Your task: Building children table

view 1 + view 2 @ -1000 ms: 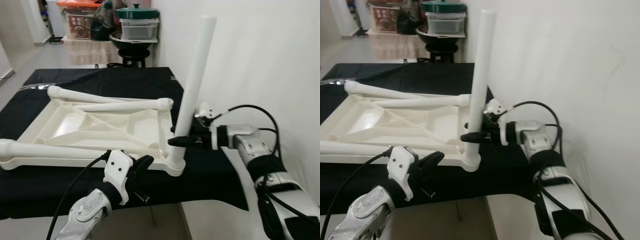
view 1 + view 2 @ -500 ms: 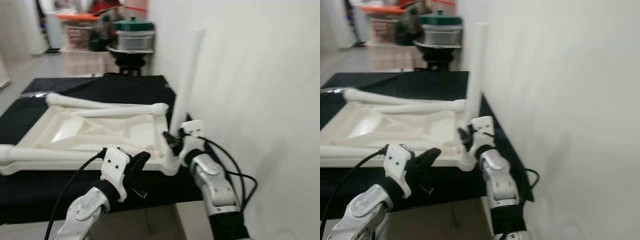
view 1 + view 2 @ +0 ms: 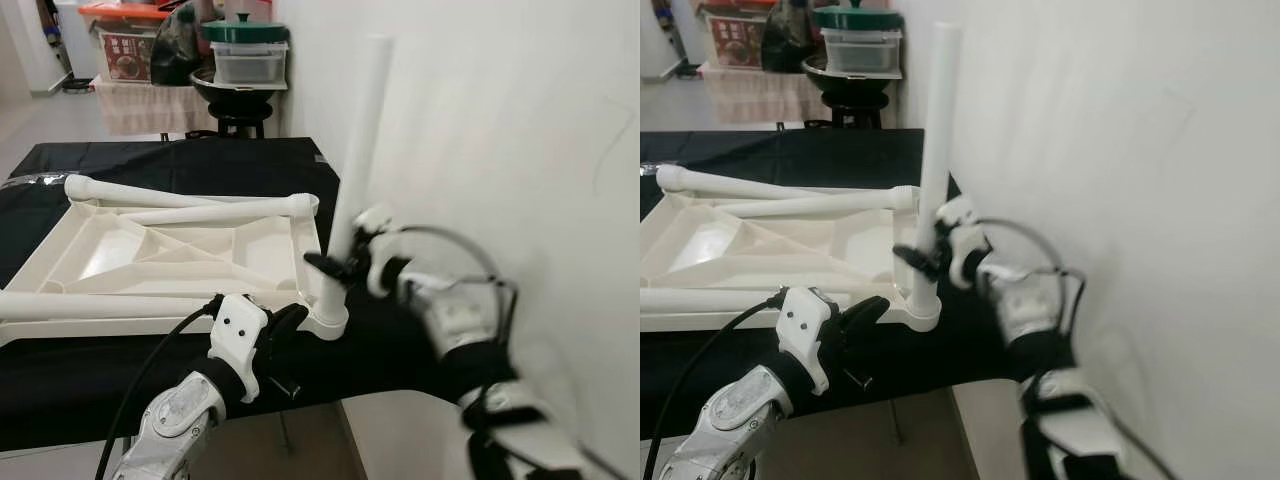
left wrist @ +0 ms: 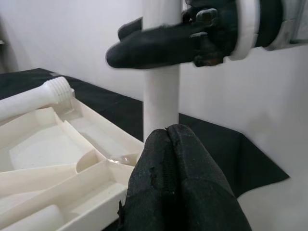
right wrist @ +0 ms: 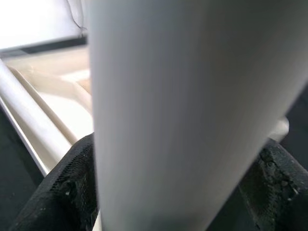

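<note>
The white children's table top lies upside down on a black cloth. One white leg stands upright in its near right corner socket. My right gripper is open around this leg low down, one black finger on each side; the right wrist view shows the leg between the fingers. My left gripper is shut with nothing in it, just in front of that corner. In the left wrist view its fingertips point at the leg's base. Three loose legs lie across the top, one near the front.
The black-covered table reaches back to a stool stacked with a pot and plastic boxes. A white wall runs close along the right side. Bare floor lies at the far left.
The camera has shifted. My right forearm has swung about and is blurred, while its gripper stays around the upright leg. The left gripper has kept its place by the corner.
</note>
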Controlling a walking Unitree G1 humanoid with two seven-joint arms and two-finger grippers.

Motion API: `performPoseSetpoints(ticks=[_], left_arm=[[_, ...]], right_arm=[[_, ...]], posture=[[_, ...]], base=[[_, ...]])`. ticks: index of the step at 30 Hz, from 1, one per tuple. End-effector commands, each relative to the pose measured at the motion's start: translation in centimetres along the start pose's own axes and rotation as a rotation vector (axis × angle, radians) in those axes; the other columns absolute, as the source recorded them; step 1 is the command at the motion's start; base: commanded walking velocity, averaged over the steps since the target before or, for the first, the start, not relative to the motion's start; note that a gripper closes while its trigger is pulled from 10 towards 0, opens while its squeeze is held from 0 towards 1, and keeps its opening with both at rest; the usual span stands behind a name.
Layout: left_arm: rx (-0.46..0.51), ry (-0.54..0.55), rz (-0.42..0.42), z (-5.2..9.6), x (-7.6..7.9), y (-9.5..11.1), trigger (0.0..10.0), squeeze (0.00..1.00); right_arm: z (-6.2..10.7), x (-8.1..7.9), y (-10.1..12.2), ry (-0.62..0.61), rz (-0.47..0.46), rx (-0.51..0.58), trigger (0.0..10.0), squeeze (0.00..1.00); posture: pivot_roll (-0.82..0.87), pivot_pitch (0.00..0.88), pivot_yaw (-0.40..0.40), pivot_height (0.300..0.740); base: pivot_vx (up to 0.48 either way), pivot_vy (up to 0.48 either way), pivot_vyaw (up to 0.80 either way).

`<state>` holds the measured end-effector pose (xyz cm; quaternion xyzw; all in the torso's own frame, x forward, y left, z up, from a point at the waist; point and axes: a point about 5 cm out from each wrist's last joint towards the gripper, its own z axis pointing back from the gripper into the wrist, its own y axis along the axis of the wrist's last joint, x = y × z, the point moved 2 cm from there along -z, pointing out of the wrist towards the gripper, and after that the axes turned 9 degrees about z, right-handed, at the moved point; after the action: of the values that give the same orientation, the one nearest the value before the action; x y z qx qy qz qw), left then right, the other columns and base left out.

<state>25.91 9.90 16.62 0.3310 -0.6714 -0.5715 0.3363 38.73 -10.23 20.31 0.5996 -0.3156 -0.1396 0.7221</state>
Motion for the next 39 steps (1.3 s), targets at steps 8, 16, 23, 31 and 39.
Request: performPoseSetpoints(ticks=[8, 16, 23, 31, 39], left_arm=[[-0.001, 0.003, -0.002, 0.1, 0.1, -0.2, 10.0, 0.00], [-0.005, 0.008, -0.001, 0.4, 0.1, -0.2, 10.0, 0.00], [-0.005, 0.006, 0.004, 0.6, 0.2, -0.1, 10.0, 0.00], [-0.007, 0.003, 0.006, 1.2, 0.2, 0.2, 10.0, 0.00], [-0.015, 0.003, 0.009, 1.2, 0.1, 0.1, 10.0, 0.00]], right_arm=[[1.2, 0.9, -1.7, 0.165, -0.042, -0.061, 5.4, 0.00], [2.3, 2.0, -2.4, 0.123, -0.123, -0.056, 0.0, 0.00], [4.7, 2.3, -4.4, 0.111, -0.136, -0.100, 0.0, 0.00], [5.3, -1.2, -7.9, -0.784, -0.274, -0.274, 0.0, 0.00], [2.1, -7.5, -7.4, -0.579, -0.341, -0.220, 0.0, 0.00]], posture=[[0.02, 0.000, -0.124, 0.740], [0.02, 0.000, -0.111, 0.740], [0.01, 0.000, -0.106, 0.740], [-0.02, 0.006, -0.097, 0.740], [-0.02, 0.000, -0.081, 0.740]], base=[[0.000, 0.000, 0.00], [0.000, 0.000, 0.00], [0.000, 0.000, 0.00], [0.000, 0.000, 0.00], [0.000, 0.000, 0.00]])
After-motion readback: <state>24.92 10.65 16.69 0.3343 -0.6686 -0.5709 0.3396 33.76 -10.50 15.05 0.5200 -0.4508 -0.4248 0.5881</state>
